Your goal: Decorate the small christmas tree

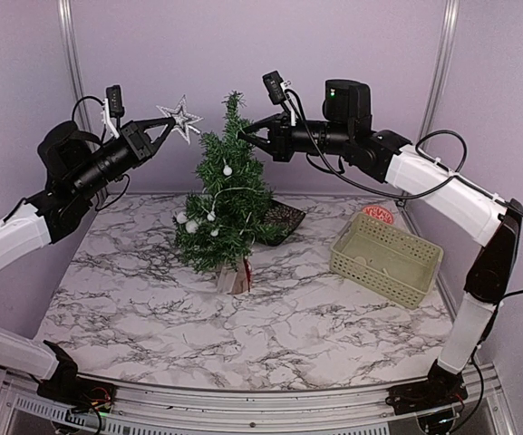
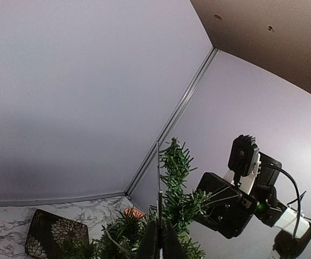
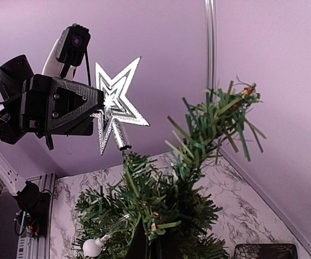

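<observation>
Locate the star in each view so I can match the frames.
Top external: star upper left of centre, beside the tree top.
Left wrist: star shows only as a thin edge-on sliver, bottom centre.
Right wrist: star upper left of centre.
Shared landmark: the tree, right of the star in all three.

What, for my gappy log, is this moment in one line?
left pincer: shut on silver star | right pincer: shut on small christmas tree near its top | star: not yet on treetop
</observation>
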You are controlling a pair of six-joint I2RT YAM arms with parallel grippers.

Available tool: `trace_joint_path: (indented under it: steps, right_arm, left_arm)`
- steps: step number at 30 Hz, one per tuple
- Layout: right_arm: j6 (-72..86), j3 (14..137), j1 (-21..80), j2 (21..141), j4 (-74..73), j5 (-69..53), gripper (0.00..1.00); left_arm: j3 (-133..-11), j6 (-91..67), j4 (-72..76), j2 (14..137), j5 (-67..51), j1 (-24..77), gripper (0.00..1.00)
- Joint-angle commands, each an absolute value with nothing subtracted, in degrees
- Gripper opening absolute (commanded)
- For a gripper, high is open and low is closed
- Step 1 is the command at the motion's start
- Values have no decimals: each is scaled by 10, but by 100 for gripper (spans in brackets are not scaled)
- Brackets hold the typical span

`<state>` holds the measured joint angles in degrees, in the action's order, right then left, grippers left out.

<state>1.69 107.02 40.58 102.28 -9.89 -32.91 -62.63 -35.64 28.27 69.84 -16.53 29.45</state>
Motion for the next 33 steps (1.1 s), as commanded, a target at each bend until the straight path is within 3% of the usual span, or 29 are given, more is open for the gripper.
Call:
trace_joint_path:
  steps: [1,33]
  right_arm:
    - [14,1085,409,1028,-91,-334,0]
    - [6,1078,410,1024,-92,-336,0]
  left_arm:
    - [-648,-350,301,713,-185,299,0]
    - [-630,-368,327,716,-185,301,0]
